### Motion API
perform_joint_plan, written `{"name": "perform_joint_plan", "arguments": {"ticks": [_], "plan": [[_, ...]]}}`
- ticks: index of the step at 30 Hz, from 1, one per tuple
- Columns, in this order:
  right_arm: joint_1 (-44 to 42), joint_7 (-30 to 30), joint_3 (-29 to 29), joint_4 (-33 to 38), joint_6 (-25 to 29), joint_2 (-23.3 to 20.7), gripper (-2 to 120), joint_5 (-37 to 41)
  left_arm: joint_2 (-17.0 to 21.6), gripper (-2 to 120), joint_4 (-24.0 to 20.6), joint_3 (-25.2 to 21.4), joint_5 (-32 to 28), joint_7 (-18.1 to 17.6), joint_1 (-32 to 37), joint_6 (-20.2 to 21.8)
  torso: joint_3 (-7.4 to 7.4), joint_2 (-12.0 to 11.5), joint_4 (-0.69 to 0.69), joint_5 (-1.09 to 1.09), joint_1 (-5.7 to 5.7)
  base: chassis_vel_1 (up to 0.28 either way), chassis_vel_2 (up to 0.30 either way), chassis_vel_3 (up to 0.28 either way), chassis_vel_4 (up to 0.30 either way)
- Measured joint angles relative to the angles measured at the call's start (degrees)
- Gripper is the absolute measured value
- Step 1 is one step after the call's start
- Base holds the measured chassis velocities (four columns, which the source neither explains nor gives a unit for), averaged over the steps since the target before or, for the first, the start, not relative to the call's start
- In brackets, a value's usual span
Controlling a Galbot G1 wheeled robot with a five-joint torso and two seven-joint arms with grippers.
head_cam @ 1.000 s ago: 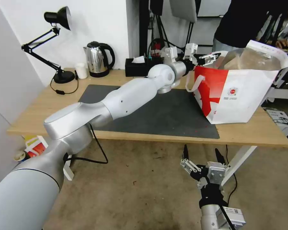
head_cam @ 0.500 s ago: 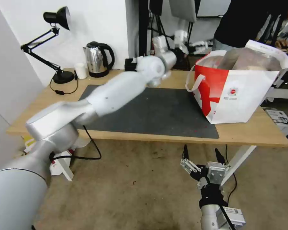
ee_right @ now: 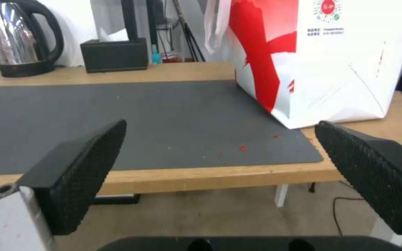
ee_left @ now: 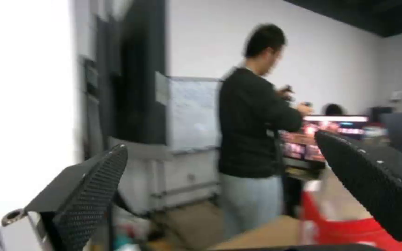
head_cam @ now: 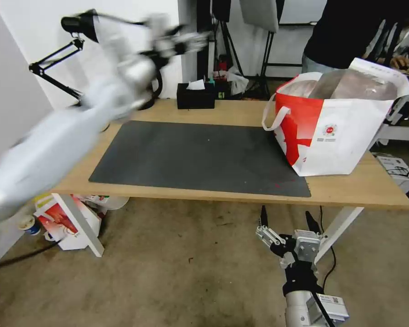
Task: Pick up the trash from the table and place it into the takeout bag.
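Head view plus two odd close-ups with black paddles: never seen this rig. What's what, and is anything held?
It's a two-armed wheeled robot. The head camera looks down at the table. The left gripper is raised near the lamp; its wrist camera faces the room between open, empty fingers. The right gripper is in front of the table edge, open and empty; those paddles are its fingers. On the table: a grey mat, the takeout bag, a kettle and a black box.

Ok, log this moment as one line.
left end effector: open, raised above table | right end effector: open, in front of table edge | takeout bag: upright on table
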Motion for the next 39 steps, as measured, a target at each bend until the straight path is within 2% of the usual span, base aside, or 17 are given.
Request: {"name": "perform_joint_plan", "arguments": {"ticks": [1,2,4,5,6,8,10,12,14,16,18,19,22,23,26,30,39], "plan": [[0.0,0.0,0.0,0.0,0.0,0.0,100,0.0,4.4,100,-4.5,-10.4,2.6,1.4,11.8,-1.8,-0.01,0.0,-0.03,0.11,0.0,0.0,0.0,0.0,0.0],[0.0,0.0,0.0,0.0,0.0,0.0,100,0.0,5.8,100,-6.4,-15.5,3.2,2.0,18.2,-2.8,0.0,0.0,-0.03,0.06,0.0,0.0,0.0,0.0,0.0],[0.0,0.0,0.0,0.0,0.0,0.0,100,0.0,6.1,100,-6.8,-16.8,3.3,2.1,19.8,-3.0,0.0,0.0,-0.02,0.04,0.0,0.0,0.0,0.0,0.0],[0.0,0.0,0.0,0.0,0.0,0.0,100,0.0,6.8,100,-9.0,-25.1,4.5,2.6,29.4,-3.8,0.0,0.0,-0.08,0.1,0.0,0.0,0.0,0.0,0.0],[0.0,0.0,0.0,0.0,0.0,0.0,100,0.0,6.6,100,-9.8,-29.2,5.9,2.8,34.3,-4.1,0.0,0.0,-0.06,0.11,-0.01,0.0,0.0,0.0,0.0],[0.0,0.0,0.0,0.0,0.0,0.0,100,0.0,6.2,100,-10.1,-31.4,7.0,3.0,36.9,-4.2,0.0,0.0,-0.06,0.1,-0.01,0.0,0.0,0.0,0.0],[0.0,0.0,0.0,0.0,0.0,0.0,100,0.0,4.2,100,-11.0,-36.3,9.8,3.5,43.1,-4.4,0.0,0.0,-0.04,0.07,0.0,0.0,0.0,0.0,0.0],[0.0,0.0,0.0,0.0,0.0,0.0,100,0.0,-1.5,100,-13.2,-42.1,15.0,3.1,51.4,-5.6,0.01,0.0,-0.1,0.08,0.0,0.0,0.0,0.0,0.0],[0.0,0.0,0.0,0.0,0.0,0.0,100,0.0,-2.7,100,-13.6,-42.9,16.1,3.0,52.7,-5.8,0.01,0.0,-0.1,0.08,0.01,0.0,0.0,0.0,0.0],[0.0,0.0,0.0,0.0,0.0,0.0,100,0.0,-6.4,100,-15.1,-45.1,19.8,3.0,56.8,-6.3,0.01,0.0,-0.09,0.11,0.01,0.0,0.0,0.0,0.0],[0.0,0.0,0.0,0.0,0.0,0.0,100,0.0,-15.9,100,-19.6,-48.8,25.1,3.0,65.0,-5.8,0.01,0.0,-0.03,0.08,0.0,0.0,0.0,0.0,0.0],[0.0,0.0,0.0,0.0,0.0,0.0,100,0.0,-15.9,100,-19.6,-48.8,25.1,3.0,65.0,-5.8,0.01,0.0,-0.03,0.08,0.0,0.0,0.0,0.0,0.0],[0.0,0.0,0.0,0.0,0.0,0.0,100,0.0,-25.4,100,-23.9,-50.0,30.9,3.4,71.6,-6.9,0.0,0.0,-0.06,0.1,0.0,0.0,0.0,0.0,0.0],[0.0,0.0,0.0,0.0,0.0,0.0,100,0.0,-25.4,100,-23.9,-50.0,30.9,3.4,71.6,-6.9,0.0,0.0,-0.06,0.1,0.0,0.0,0.0,0.0,0.0],[0.0,0.0,0.0,0.0,0.0,0.0,100,0.0,-32.1,100,-27.0,-49.5,35.3,4.2,76.1,-7.9,0.01,0.0,-0.04,0.11,0.0,0.0,0.0,0.0,0.0],[0.0,0.0,0.0,0.0,0.0,0.0,100,0.0,-36.7,100,-27.6,-47.6,40.9,4.3,78.5,-9.7,0.01,0.0,-0.07,0.11,0.01,0.0,0.0,0.0,0.0],[0.0,0.0,0.0,0.0,0.0,0.0,100,0.0,-42.3,100,-26.7,-43.9,45.9,4.7,83.3,-14.0,0.01,0.0,-0.06,0.1,0.01,0.0,0.0,0.0,0.0]]}}
